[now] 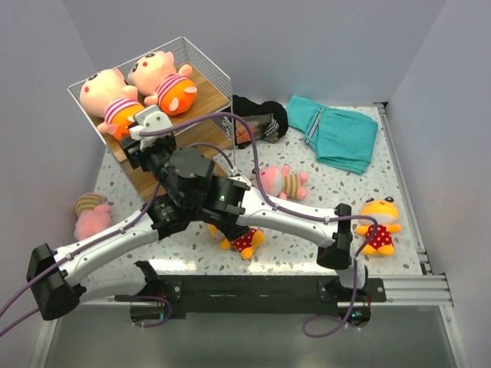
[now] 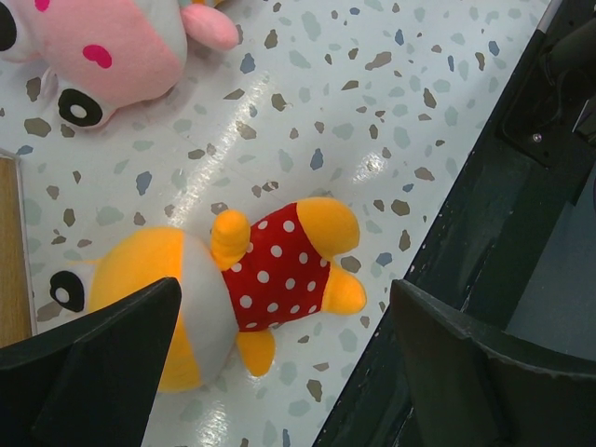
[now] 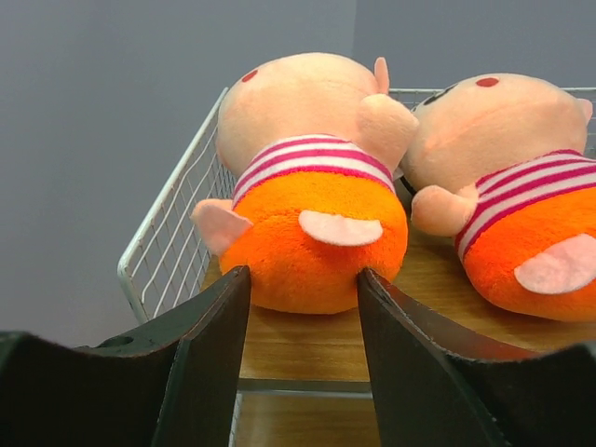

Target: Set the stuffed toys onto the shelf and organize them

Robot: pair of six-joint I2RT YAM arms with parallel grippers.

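Two toys sit on the shelf; our right gripper and left gripper gape empty, and the crossed arms may collide.

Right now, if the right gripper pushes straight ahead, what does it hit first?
Most likely the orange shorts of the striped plush toy on the shelf, leftmost in the wrist view. The right gripper is open, that toy's rear centred between its fingers; the gap looks small, depth unclear.
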